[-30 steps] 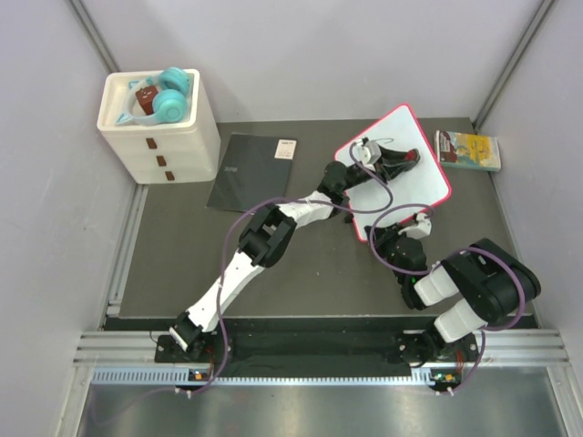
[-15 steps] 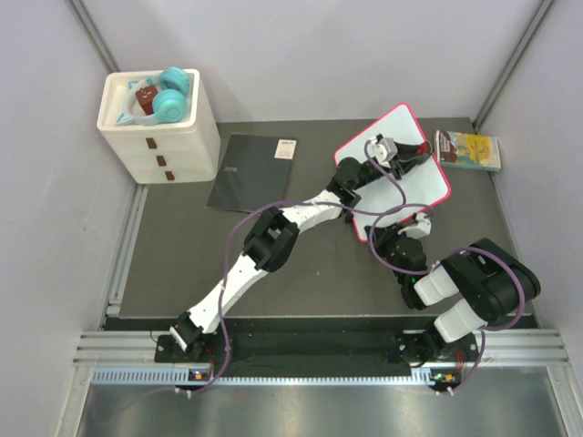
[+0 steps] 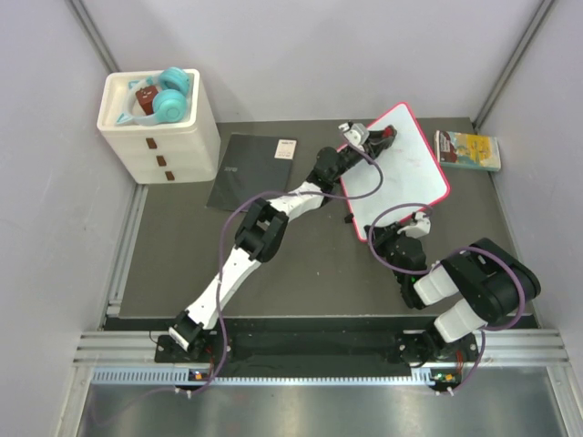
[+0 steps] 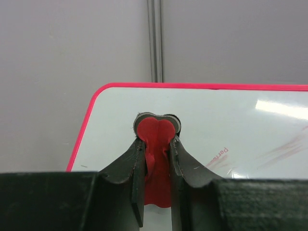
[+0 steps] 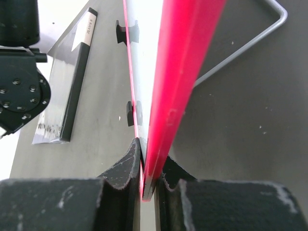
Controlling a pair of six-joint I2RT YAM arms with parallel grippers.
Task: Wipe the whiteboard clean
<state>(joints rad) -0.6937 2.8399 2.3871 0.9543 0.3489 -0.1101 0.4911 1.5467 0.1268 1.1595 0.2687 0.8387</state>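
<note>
Your right pincer (image 5: pixel 150 166) clamps the near edge of the large white, pink-red-framed whiteboard (image 3: pixel 412 177) at the dark counter's (image 3: pixel 182 259) far right, likely to steady it while your left pincer (image 4: pixel 155 140), gripping a small red eraser (image 4: pixel 155 131), sits near its far corner.

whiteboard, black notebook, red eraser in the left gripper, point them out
whiteboard (image 3: pixel 414 173): top external view, bare white face.
black notebook (image 3: pixel 248 173): top external view, middle of cover.
red eraser (image 4: pixel 153 131): left wrist view, rounded red top.
</note>
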